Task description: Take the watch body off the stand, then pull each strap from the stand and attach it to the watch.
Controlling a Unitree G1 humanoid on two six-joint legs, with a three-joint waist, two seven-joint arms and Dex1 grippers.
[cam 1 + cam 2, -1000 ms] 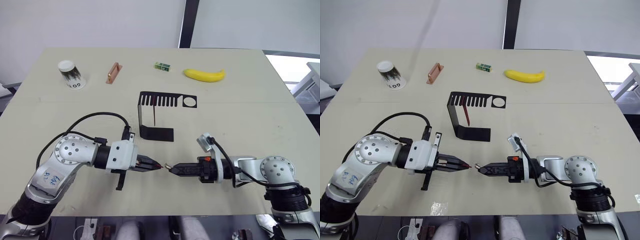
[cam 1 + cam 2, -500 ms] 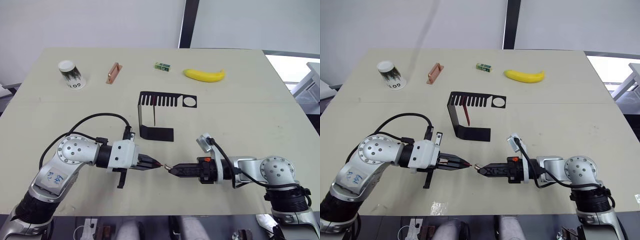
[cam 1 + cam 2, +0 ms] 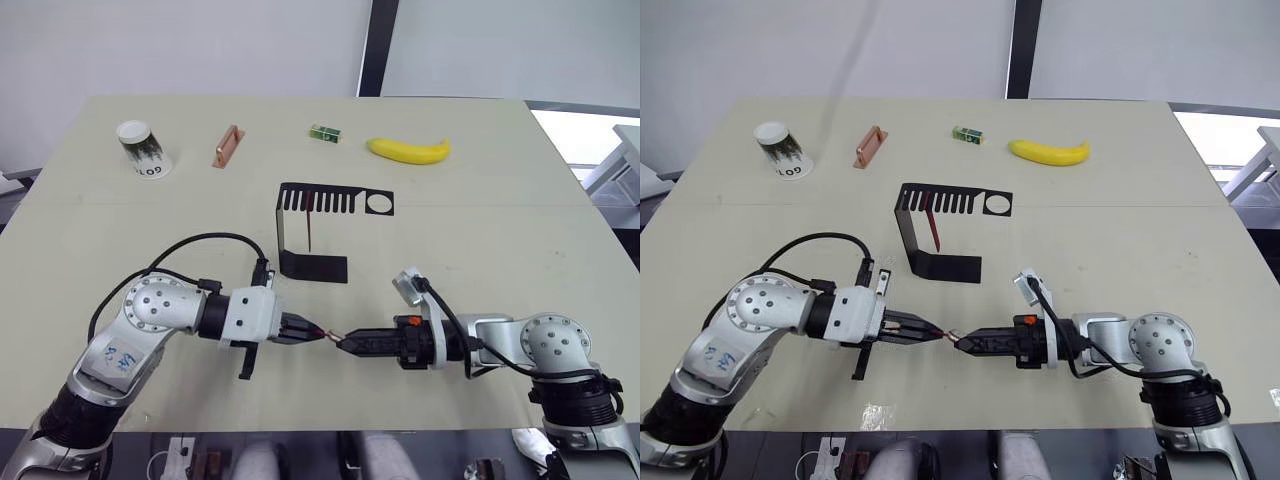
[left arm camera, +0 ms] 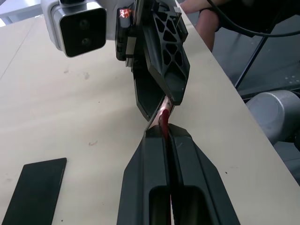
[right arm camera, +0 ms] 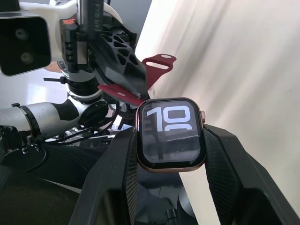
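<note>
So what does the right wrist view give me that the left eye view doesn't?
Right wrist view alone: the lit screen of the small dark rounded-square watch body, clamped in the right end effector, with the slotted tip of the dark red strap at its upper edge. Both eye views: the black slotted stand with the second red strap, plus the table. Shared: the left end effector holding the first strap, meeting the right one.
</note>
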